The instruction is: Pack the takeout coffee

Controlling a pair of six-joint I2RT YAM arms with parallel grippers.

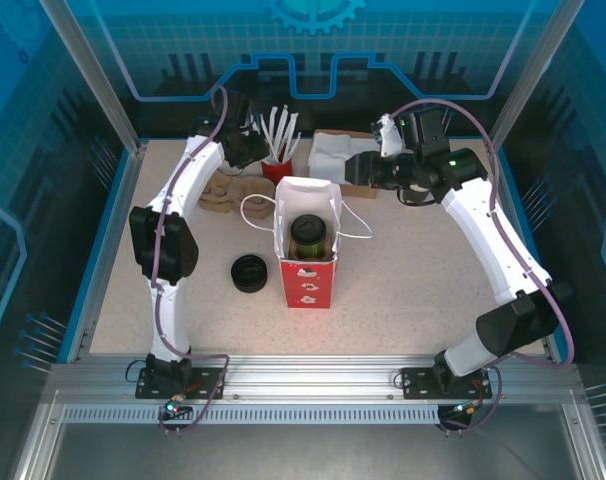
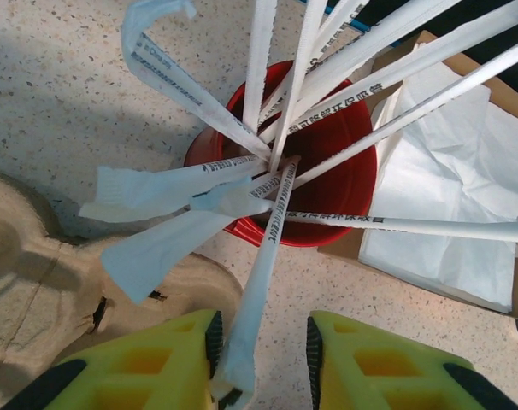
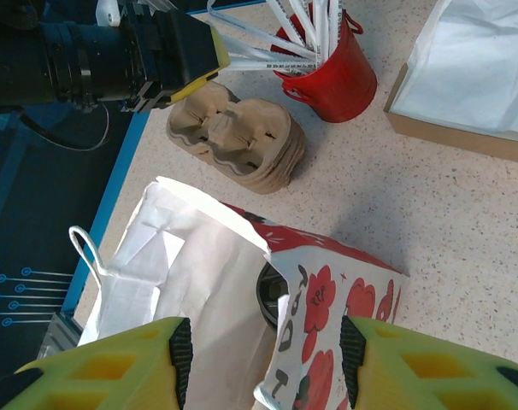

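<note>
Takeout coffee [image 1: 308, 236]: small cup, olive-green sides, round dark top. Stands upright inside open red-and-white paper bag [image 1: 305, 285], middle of table [image 1: 403, 300]. From right wrist, dark rim edge [image 3: 268, 295] peeks between bag walls.

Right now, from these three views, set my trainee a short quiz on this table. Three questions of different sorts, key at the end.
1. True or false: the takeout coffee stands inside the red and white bag.
2. What lies between the fingers of the left gripper? A) a wrapped straw B) a black lid C) a napkin
3. Fill in: the wrapped straws stand in a ___ cup.

Key: 1 true; 2 A; 3 red.
</note>
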